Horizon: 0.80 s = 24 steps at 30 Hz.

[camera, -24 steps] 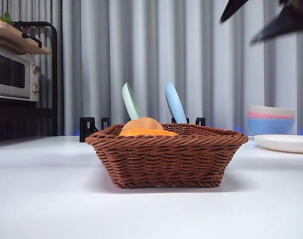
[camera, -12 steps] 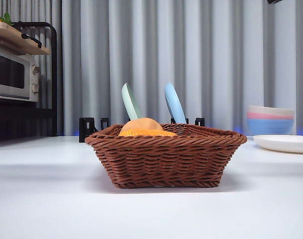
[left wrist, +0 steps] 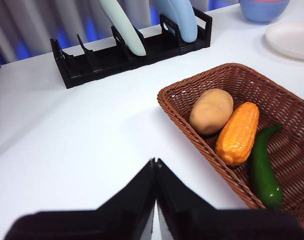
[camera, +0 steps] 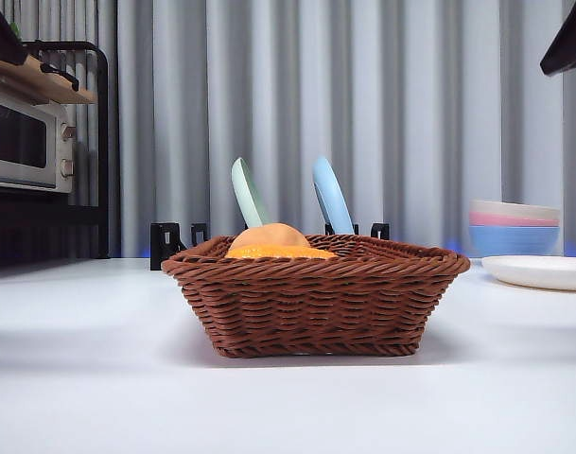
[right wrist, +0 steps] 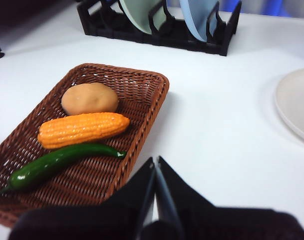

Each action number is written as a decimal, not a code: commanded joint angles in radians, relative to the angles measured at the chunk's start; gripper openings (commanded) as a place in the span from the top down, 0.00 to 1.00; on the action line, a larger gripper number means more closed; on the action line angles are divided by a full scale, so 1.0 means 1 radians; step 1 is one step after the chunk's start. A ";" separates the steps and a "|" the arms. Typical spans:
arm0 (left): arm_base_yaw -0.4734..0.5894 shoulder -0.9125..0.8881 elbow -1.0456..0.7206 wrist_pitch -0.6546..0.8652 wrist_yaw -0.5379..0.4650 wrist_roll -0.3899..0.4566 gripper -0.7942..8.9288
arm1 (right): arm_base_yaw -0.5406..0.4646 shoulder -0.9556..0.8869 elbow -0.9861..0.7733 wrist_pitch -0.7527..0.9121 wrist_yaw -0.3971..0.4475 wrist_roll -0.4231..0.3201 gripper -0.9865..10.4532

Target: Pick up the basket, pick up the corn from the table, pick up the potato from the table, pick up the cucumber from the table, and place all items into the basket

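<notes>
The brown wicker basket (camera: 316, 303) stands on the white table (camera: 79, 378), also in the left wrist view (left wrist: 201, 85) and the right wrist view (right wrist: 147, 120). Inside lie the tan potato (right wrist: 89, 98) (left wrist: 210, 111) (camera: 270, 235), the orange corn (right wrist: 83, 129) (left wrist: 237, 132) (camera: 280, 253) and the dark green cucumber (right wrist: 57, 162) (left wrist: 264, 170), side by side. My left gripper (left wrist: 155, 165) is shut and empty, above the table beside the basket. My right gripper (right wrist: 155, 162) is shut and empty, above the table on the basket's other side. Both show only as black tips at the front view's top corners.
A black dish rack (left wrist: 132, 50) with a pale green plate (camera: 248, 194) and a blue plate (camera: 331, 196) stands behind the basket. Stacked bowls (camera: 514, 227) and a white plate (camera: 538, 271) sit at the right. A toaster oven (camera: 23, 142) on a shelf stands at the far left.
The black arm at the top right rose out of view, then a tip returned at the right edge. A black tip has appeared at the top left corner. The basket stays still.
</notes>
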 commanded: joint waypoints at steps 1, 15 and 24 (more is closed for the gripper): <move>0.003 0.006 -0.005 -0.007 0.000 -0.025 0.92 | 0.001 0.008 -0.003 0.014 0.008 0.031 0.91; 0.001 0.009 -0.005 -0.032 0.005 -0.025 0.92 | 0.001 0.024 -0.003 0.011 0.001 0.072 0.91; 0.153 -0.242 -0.040 -0.080 0.060 0.031 0.92 | 0.001 0.024 -0.003 0.011 0.001 0.072 0.91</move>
